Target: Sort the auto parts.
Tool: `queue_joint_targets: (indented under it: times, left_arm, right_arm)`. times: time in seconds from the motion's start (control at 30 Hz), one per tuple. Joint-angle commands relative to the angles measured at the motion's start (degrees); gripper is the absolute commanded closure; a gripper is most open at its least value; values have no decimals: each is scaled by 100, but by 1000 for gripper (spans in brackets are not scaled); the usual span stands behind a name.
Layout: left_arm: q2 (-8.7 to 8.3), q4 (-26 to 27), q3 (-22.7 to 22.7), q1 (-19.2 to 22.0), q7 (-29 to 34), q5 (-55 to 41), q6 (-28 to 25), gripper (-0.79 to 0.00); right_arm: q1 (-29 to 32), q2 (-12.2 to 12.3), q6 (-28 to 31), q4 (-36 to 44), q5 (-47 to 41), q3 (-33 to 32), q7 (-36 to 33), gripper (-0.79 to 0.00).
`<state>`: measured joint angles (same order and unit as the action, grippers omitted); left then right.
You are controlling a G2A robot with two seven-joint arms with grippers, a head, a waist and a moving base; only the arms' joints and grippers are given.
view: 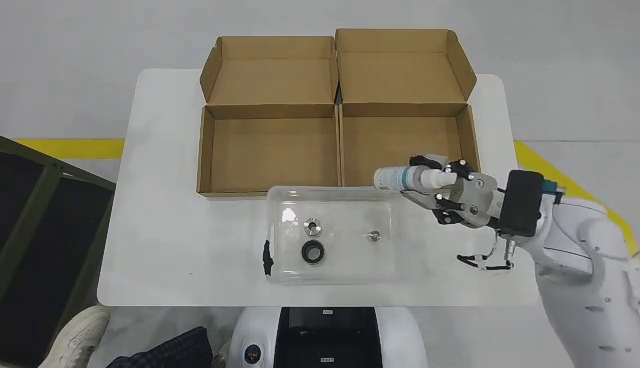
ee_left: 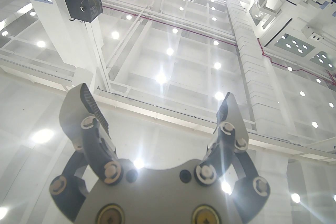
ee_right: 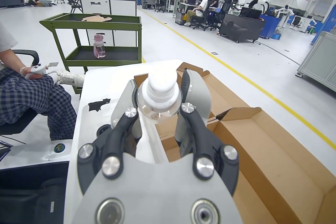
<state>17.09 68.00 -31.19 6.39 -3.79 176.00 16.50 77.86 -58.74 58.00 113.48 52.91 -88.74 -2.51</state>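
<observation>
The right gripper [ee_right: 159,81] clamps a small clear bottle with white cap and blue label [view: 403,178] (long axis left-right, free end pointing left) over the right brown cardboard box's [view: 400,153] near wall, above the white table [view: 160,168] on a grey hall floor. The left gripper [ee_left: 155,92] gapes at the ceiling.

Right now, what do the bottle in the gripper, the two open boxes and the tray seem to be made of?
The bottle in the right gripper: probably clear glossy plastic, as its shoulder is see-through. Its cap is white and matte.
The boxes: brown matte cardboard with folded flaps.
The tray: likely clear plastic, since the white table shows through it.
</observation>
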Motion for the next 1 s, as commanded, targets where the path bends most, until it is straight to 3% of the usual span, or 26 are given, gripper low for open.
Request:
queue_joint_targets:
  times: [0.0, 0.4, 0.97]
  left_arm:
    - [0, 0, 0, 0, 0, 0, 0, -785]
    - [0, 0, 0, 0, 0, 0, 0, -785]
    - [0, 0, 0, 0, 0, 0, 0, -785]
  right_arm:
    - [-4, 10, 0, -23, 1, 5, 23, 0]
    - [-349, -6, -312, -425, 212, 434, -91, 0]
    - [-1695, -244, -1627, -1771, 686, 1987, -1018, 0]
